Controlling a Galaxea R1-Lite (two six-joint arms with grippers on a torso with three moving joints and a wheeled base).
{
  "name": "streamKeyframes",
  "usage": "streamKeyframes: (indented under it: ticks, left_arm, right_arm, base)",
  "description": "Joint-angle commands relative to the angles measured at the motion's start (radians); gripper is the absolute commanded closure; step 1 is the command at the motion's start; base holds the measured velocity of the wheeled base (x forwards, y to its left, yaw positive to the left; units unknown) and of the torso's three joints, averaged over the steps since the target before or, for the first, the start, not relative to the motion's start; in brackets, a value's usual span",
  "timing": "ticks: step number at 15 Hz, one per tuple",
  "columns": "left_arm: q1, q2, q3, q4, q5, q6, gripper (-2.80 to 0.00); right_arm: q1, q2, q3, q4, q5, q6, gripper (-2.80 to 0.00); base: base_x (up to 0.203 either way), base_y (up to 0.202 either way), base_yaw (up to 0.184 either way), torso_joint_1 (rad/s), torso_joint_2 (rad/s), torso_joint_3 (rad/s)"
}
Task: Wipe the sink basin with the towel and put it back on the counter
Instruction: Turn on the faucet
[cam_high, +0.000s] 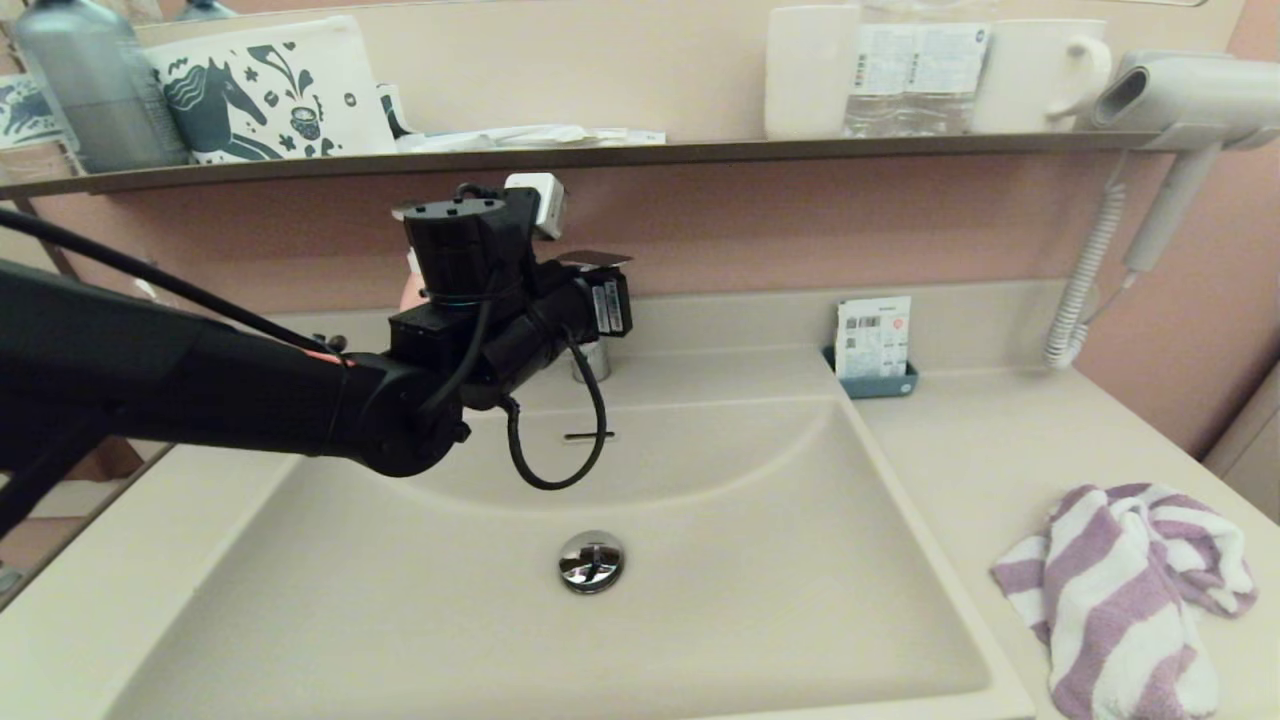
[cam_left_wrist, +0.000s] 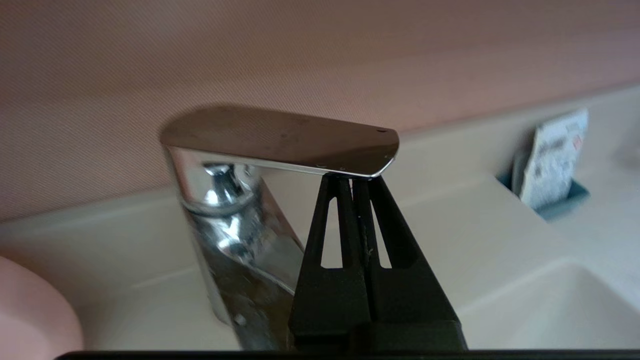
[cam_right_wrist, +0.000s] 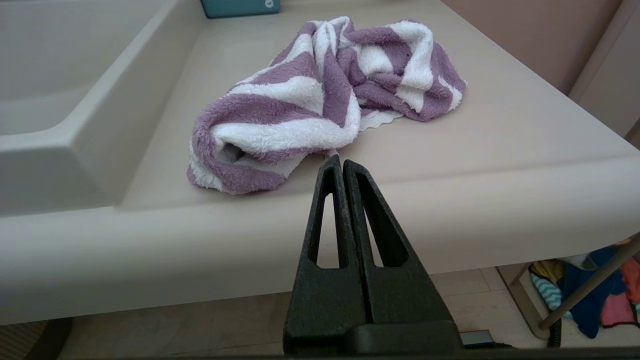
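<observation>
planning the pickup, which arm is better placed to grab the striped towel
Right. Its shut fingers sit just off the counter edge facing the crumpled purple-and-white striped terry towel; the left gripper is under the chrome faucet lever.

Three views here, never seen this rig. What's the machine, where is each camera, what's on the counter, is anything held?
It is a two-armed robot at a bathroom vanity. The wide picture comes from a camera on its head, looking down at the sink basin. The other two come from cameras on the wrists, behind the fingers.

The left arm reaches across the basin. Its left gripper is shut, tips against the underside of the faucet lever. It holds nothing.

The right gripper is shut and empty, hanging just off the front edge of the counter, short of the towel. The head view does not show it.

The striped towel lies crumpled on the counter right of the basin. A small blue tray with a packet sits at the back. The shelf above holds bottles and cups.
</observation>
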Motion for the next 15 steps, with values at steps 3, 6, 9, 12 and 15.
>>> streamKeyframes:
  ticks: [3, 6, 9, 12, 15]
  left_arm:
    - [0.0, -0.004, -0.068, -0.01, 0.037, -0.007, 0.0]
    - [0.0, -0.011, -0.088, -0.01, 0.064, -0.007, 0.0]
    - [0.0, -0.016, -0.059, -0.01, 0.064, -0.009, 0.0]
    - [0.003, -0.067, 0.069, -0.027, 0.05, -0.009, 0.0]
    - [0.039, -0.08, 0.071, -0.103, 0.041, 0.003, 0.0]
  right_arm:
    - [0.0, 0.0, 0.0, 0.0, 0.0, 0.0, 0.0]
    - [0.0, 0.0, 0.0, 0.0, 0.0, 0.0, 0.0]
    - [0.0, 0.0, 0.0, 0.0, 0.0, 0.0, 0.0]
    - [0.0, 0.0, 0.0, 0.0, 0.0, 0.0, 0.0]
    - [0.0, 0.0, 0.0, 0.0, 0.0, 0.0, 0.0]
  base:
    - [0.0, 0.0, 0.0, 0.0, 0.0, 0.0]
    - [0.0, 0.0, 0.0, 0.0, 0.0, 0.0]
    - [0.0, 0.0, 0.0, 0.0, 0.0, 0.0]
    - [0.0, 0.0, 0.0, 0.0, 0.0, 0.0]
    - [0.0, 0.0, 0.0, 0.0, 0.0, 0.0]
